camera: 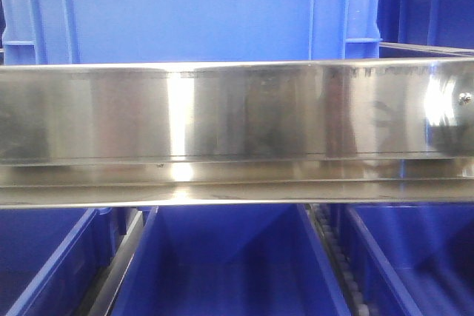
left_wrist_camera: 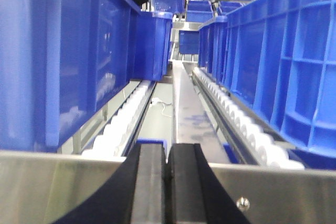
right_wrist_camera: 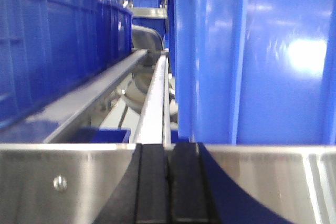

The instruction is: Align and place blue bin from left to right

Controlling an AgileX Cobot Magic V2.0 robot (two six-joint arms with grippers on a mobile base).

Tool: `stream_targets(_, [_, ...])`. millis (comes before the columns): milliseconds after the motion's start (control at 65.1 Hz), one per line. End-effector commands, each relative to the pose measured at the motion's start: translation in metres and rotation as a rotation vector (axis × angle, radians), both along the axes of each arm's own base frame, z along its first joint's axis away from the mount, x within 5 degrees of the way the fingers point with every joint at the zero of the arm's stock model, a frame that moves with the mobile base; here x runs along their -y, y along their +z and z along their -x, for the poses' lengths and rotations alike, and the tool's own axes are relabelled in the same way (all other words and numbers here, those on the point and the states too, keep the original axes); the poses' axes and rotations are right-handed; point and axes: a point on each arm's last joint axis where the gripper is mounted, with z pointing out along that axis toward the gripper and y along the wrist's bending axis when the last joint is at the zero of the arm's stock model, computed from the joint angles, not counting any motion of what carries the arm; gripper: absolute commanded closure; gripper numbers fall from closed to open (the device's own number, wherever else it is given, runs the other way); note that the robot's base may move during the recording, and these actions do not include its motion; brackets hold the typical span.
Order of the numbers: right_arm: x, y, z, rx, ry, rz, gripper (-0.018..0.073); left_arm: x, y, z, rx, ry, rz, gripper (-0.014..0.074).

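The blue bin [camera: 192, 12] fills the top of the front view; its ribbed bright-blue wall stands on the shelf behind a steel rail [camera: 237, 112]. Neither gripper shows in that view. In the left wrist view my left gripper [left_wrist_camera: 168, 156] is shut and empty, level with the rail and pointing down the lane between a tall blue wall [left_wrist_camera: 63, 51] on its left and ribbed crates [left_wrist_camera: 289, 61] on its right. My right gripper [right_wrist_camera: 169, 153] is also shut and empty at the rail, with a close ribbed blue wall [right_wrist_camera: 252, 56] to its right.
White roller tracks [left_wrist_camera: 121, 124] and a flat steel divider [left_wrist_camera: 189, 114] run back between the rows. More blue crates [right_wrist_camera: 52, 51] line the left of the right wrist view. Open blue bins [camera: 229, 264] sit on the shelf below the rail.
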Motion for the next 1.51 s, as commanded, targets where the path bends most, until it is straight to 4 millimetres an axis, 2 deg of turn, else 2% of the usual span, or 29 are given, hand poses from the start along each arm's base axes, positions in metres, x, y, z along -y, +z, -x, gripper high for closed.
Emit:
stream_targets(0, [0.000, 0.009, 0.001, 0.103, 0.001, 0.006, 0.0629, 0.000, 0.006, 0.001, 0.065, 0.000, 0.008, 0.0708])
stream_targets(61, [0.000, 0.015, 0.002, 0.166, 0.003, 0.002, 0.0629, 0.000, 0.007, 0.001, 0.067, 0.000, 0.012, 0.0708])
stream_targets(108, [-0.001, 0.021, 0.003, 0.180, 0.006, -0.008, 0.0629, 0.000, 0.018, 0.003, 0.087, -0.002, 0.030, 0.0708])
stream_targets(261, [-0.001, 0.069, 0.018, 0.157, 0.001, -0.010, 0.0624, 0.001, 0.065, 0.018, 0.109, -0.004, 0.034, 0.0701])
stream_targets(369, [-0.002, 0.109, 0.030, 0.161, -0.001, -0.010, 0.0596, 0.002, 0.102, 0.030, 0.098, -0.004, 0.035, 0.0607])
stream_targets(461, [-0.002, 0.134, 0.031, 0.175, -0.001, -0.009, 0.0451, 0.002, 0.127, 0.033, 0.066, -0.004, 0.036, 0.0456])
stream_targets(630, [-0.001, 0.166, 0.015, 0.150, -0.002, -0.012, 0.0035, 0.002, 0.165, 0.024, 0.046, -0.010, 0.050, 0.0186])
stream_targets(661, [-0.001, 0.169, 0.011, 0.136, -0.002, -0.013, -0.0022, 0.002, 0.169, 0.020, 0.038, -0.011, 0.052, 0.0153])
stream_targets(722, [0.000, 0.173, 0.001, 0.106, -0.005, 0.021, -0.0009, 0.001, 0.176, 0.014, 0.033, -0.011, 0.053, 0.0076])
stream_targets(830, [0.002, 0.184, -0.017, 0.067, -0.002, 0.024, -0.0009, 0.000, 0.185, -0.001, 0.051, -0.001, 0.030, -0.0007])
stream_targets(953, [0.000, 0.206, -0.036, 0.044, 0.032, 0.062, -0.0009, 0.001, 0.192, -0.018, 0.007, -0.022, -0.018, -0.0006])
stream_targets(1122, [-0.018, 0.232, -0.065, -0.028, 0.191, 0.066, -0.0009, 0.016, 0.210, -0.041, -0.107, -0.188, -0.079, -0.0006])
stream_targets(1276, [-0.043, 0.251, -0.096, -0.163, 0.328, 0.069, -0.0009, 0.041, 0.228, -0.081, -0.239, -0.326, -0.093, -0.0006])
stream_targets(1460, [-0.056, 0.267, -0.143, -0.381, 0.331, 0.052, -0.0009, 0.063, 0.247, -0.143, -0.416, -0.357, -0.044, -0.0006])
stream_targets(1491, [-0.058, 0.271, -0.151, -0.419, 0.330, 0.055, -0.0009, 0.066, 0.255, -0.152, -0.436, -0.355, -0.025, -0.0006])
